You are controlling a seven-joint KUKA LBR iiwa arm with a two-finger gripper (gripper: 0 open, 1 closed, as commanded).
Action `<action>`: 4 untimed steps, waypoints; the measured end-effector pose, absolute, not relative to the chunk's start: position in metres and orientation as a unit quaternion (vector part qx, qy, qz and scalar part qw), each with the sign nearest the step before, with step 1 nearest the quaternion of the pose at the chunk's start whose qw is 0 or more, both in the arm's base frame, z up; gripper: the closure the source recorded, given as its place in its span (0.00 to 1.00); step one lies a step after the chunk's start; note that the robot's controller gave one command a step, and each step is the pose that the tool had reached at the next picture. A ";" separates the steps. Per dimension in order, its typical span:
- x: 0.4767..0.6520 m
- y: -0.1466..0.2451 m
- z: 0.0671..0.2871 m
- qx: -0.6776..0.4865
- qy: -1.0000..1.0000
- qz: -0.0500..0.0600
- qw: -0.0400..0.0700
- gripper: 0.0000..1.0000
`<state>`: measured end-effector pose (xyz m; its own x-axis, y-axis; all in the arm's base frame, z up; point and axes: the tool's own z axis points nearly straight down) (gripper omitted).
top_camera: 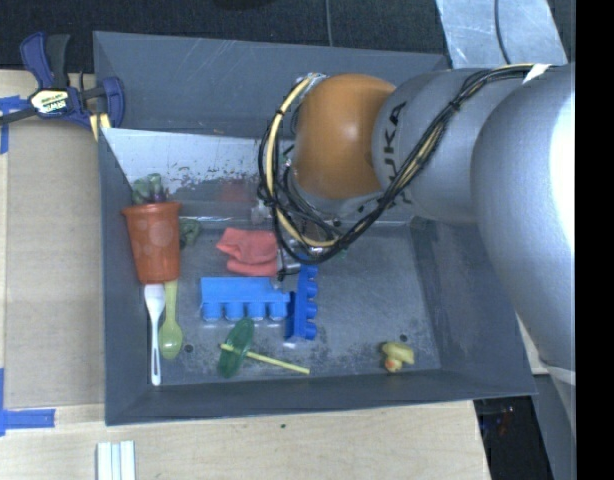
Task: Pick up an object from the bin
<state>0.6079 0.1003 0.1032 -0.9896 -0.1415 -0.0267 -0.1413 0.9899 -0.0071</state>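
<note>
- Step judged: descent over the middle of the bin towards a pick; nothing is seen to be held.
- For a clean pick, one thing is best singled out. The end effector should be centred on it and lowered straight, so that the neighbours are not nudged.
- End effector: seen low under the orange wrist cover and its cables. Whether it is released or clenched cannot be told, as the cover and cables hide it.
- Nearest things: a red crumpled lump just to its left, and a blue comb-shaped block just below it in the view. Contact with either cannot be confirmed.
- A blue studded brick lies against the comb-shaped block, so crowding is likely there. The red lump is judged soft and may fold when pinched.
- Further left: an orange cup lying on its side, with a pale spoon below it.
- Near the front wall: a green piece on a yellow stick. A small yellow toy lies well apart to the right and is judged the least crowded candidate.
</note>
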 end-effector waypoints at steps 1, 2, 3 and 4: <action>0.589 0.093 0.095 0.013 1.000 -0.002 0.013 1.00; 0.589 0.093 0.095 0.013 1.000 -0.002 0.013 1.00; 0.586 0.100 0.156 0.031 0.999 -0.002 0.011 1.00; 0.584 0.092 0.232 0.010 1.000 -0.002 0.010 1.00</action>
